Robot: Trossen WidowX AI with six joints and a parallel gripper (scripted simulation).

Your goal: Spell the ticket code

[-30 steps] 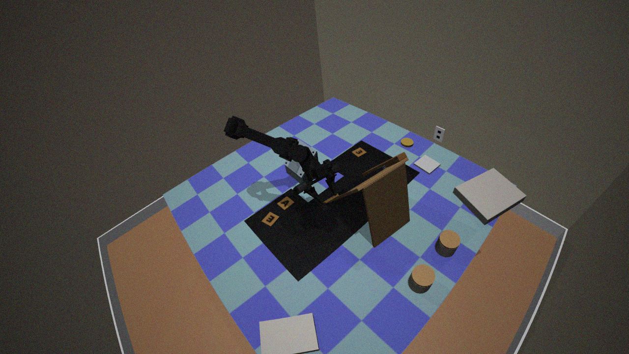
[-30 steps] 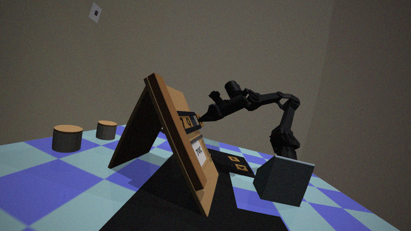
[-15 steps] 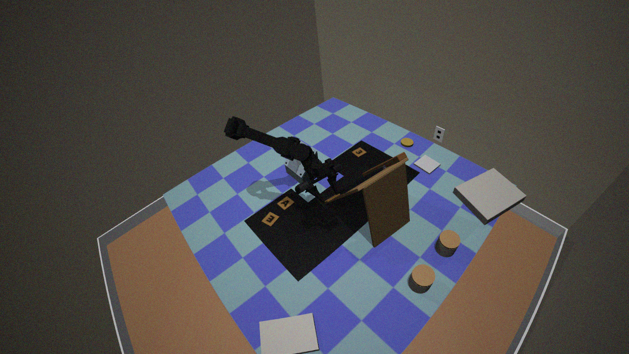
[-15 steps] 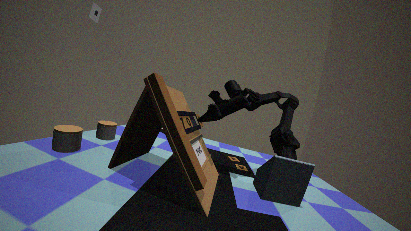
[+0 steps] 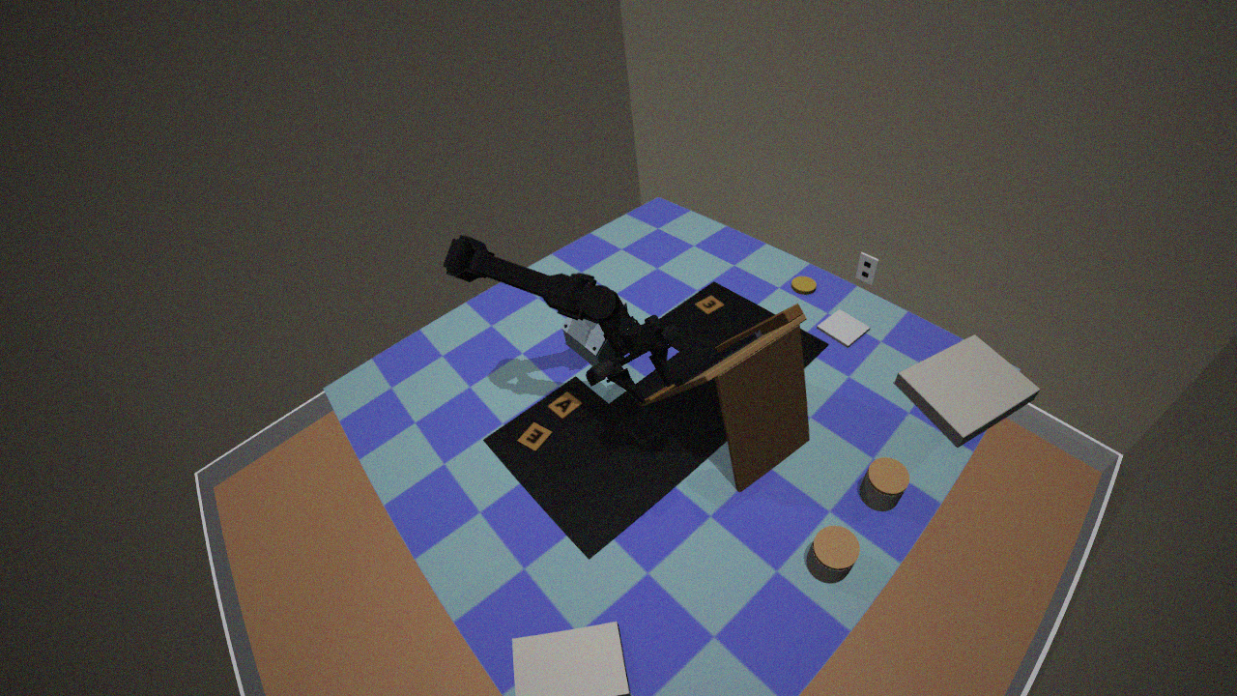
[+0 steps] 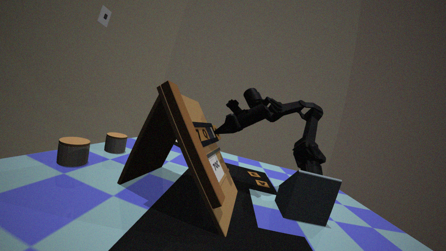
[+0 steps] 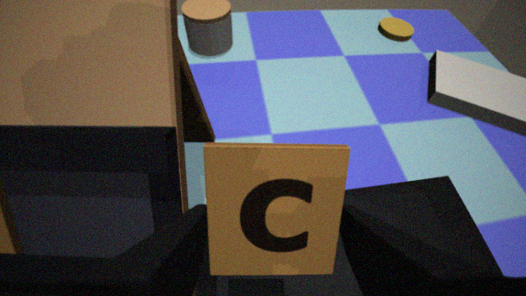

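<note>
Tile [image 5: 659, 395] [image 7: 276, 210] marked with a bold dark C is clamped between the two fingers [image 5: 629, 387] [image 6: 223, 128], one pressing each side edge. In the wrist view, we see its face upright and the letter the right way up, with the tile just beside the open end of the dark letter rail [image 6: 203, 124] [image 7: 82, 148], outside it. The rail is on a leaning wooden board [image 5: 765, 402] [image 6: 194, 110] [image 7: 82, 62].

In the exterior view, we read 7 and then Q on tiles inside the rail. Below them, the white ticket [image 6: 216, 167] shows 7QC.

On the black mat [image 5: 605, 510] lie three more tiles. We read A on one [image 5: 564, 404] [image 6: 262, 183]; the tile next to it [image 5: 534, 435] [image 6: 253, 174] and the far one [image 5: 708, 304] are turned and small, so each might be an E or a 3. We find no readable brand on the two wooden-lidded canisters standing on the counter behind the board.
</note>
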